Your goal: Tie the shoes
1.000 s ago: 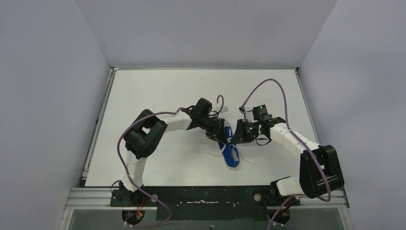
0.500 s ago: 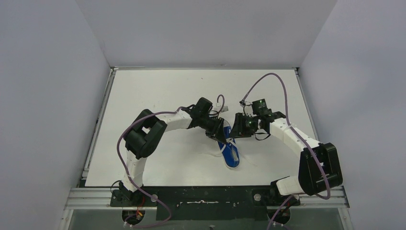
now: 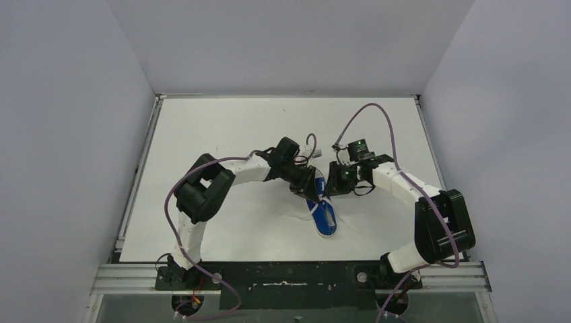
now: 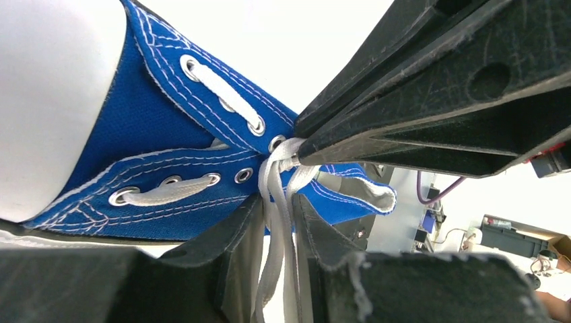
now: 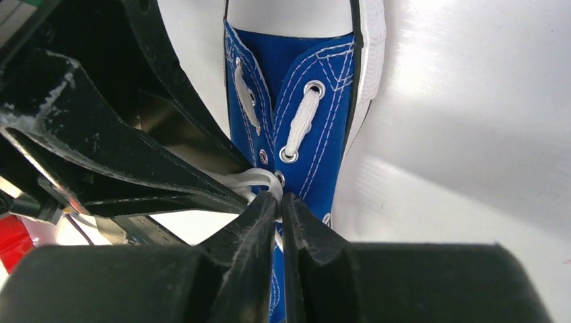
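Note:
The blue canvas shoe (image 3: 325,214) lies on the white table with its white toe cap toward the far edge. Both grippers meet over its upper eyelets. In the left wrist view my left gripper (image 4: 277,203) is shut on two strands of white lace (image 4: 275,256) hanging from the crossing (image 4: 286,159) at the top eyelets. The right gripper's black fingers (image 4: 431,94) press in on that crossing from the upper right. In the right wrist view my right gripper (image 5: 279,200) is pinched on a lace loop (image 5: 254,180) beside the tongue, its jaws almost touching. From above, the left gripper (image 3: 312,186) and right gripper (image 3: 330,189) nearly touch.
Purple cables arc over each arm, the right one (image 3: 377,113) rising high above the table. The grey walls and the table's raised rim (image 3: 149,155) enclose the white surface. A metal rail (image 3: 289,274) carries the arm bases at the near edge.
The right arm has folded in leftward, carrying its gripper slightly toward the far edge at the shoe's top. The left arm and the shoe have stayed put.

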You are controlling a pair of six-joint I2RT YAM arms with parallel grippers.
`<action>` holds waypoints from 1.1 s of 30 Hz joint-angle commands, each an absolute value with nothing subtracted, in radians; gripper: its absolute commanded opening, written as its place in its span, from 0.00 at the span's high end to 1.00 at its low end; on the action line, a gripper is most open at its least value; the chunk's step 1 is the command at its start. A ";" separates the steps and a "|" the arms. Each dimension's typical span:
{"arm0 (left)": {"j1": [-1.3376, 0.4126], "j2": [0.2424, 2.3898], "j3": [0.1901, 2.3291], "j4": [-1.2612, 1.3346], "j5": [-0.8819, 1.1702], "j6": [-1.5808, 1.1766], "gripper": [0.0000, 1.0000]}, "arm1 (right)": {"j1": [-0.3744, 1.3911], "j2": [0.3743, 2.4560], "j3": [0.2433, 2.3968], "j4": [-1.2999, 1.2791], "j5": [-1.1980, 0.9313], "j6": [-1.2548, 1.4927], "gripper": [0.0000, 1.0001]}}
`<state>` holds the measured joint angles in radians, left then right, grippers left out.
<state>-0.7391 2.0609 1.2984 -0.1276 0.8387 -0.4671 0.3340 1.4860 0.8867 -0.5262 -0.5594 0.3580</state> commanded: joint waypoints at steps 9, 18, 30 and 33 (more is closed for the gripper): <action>-0.741 2.056 1.357 -0.113 0.876 -0.470 0.71 | 0.346 1.375 0.894 -0.509 -0.561 0.340 1.00; -0.738 2.060 1.360 -0.105 0.885 -0.467 0.65 | 0.347 1.362 0.873 -0.480 -0.574 0.360 1.00; -0.751 2.062 1.332 -0.101 0.839 -0.446 0.49 | 0.334 1.370 0.884 -0.486 -0.574 0.355 1.00; -0.759 2.066 1.341 -0.119 0.781 -0.426 0.49 | 0.334 1.374 0.886 -0.483 -0.582 0.358 1.00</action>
